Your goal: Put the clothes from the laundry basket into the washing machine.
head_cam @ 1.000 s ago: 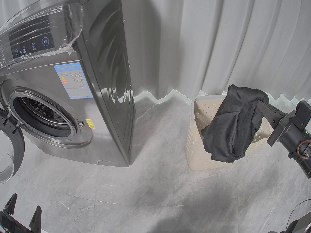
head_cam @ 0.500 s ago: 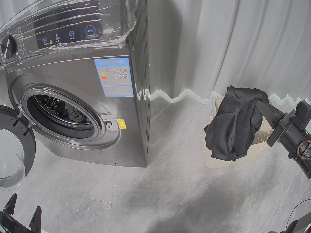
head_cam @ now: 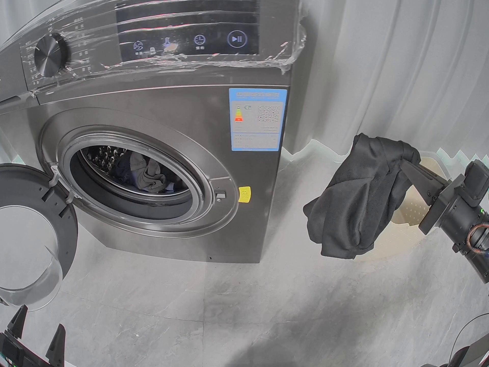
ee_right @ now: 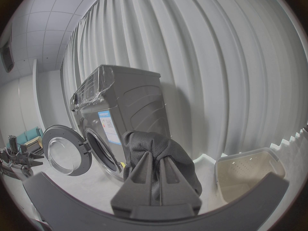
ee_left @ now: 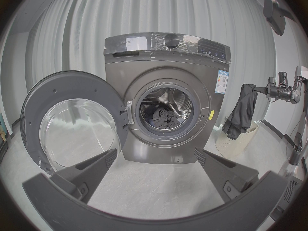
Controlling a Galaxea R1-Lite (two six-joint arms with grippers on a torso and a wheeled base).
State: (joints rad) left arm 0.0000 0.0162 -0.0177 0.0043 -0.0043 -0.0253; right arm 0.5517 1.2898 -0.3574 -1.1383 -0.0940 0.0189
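A dark grey garment (head_cam: 356, 200) hangs in the air from my right gripper (head_cam: 407, 166), which is shut on its top fold, to the right of the washing machine (head_cam: 168, 103). In the right wrist view the gripper (ee_right: 155, 161) pinches the cloth (ee_right: 144, 145). Behind the garment stands the cream laundry basket (head_cam: 412, 215), partly hidden; its inside (ee_right: 247, 170) looks bare. The machine's door (head_cam: 30, 230) is swung wide open, and clothes (head_cam: 145, 174) lie in the drum. My left gripper (head_cam: 35, 332) is open, low at the front left, facing the drum (ee_left: 163, 117).
White curtains (head_cam: 387, 57) run along the wall behind the machine and basket. Grey tiled floor (head_cam: 244, 302) spreads in front of the machine. The open door (ee_left: 73, 119) juts out on the machine's left side.
The head camera has swung towards the washing machine, so its front and drum now face me. My right gripper still holds the garment; its lower end has swung slightly left.
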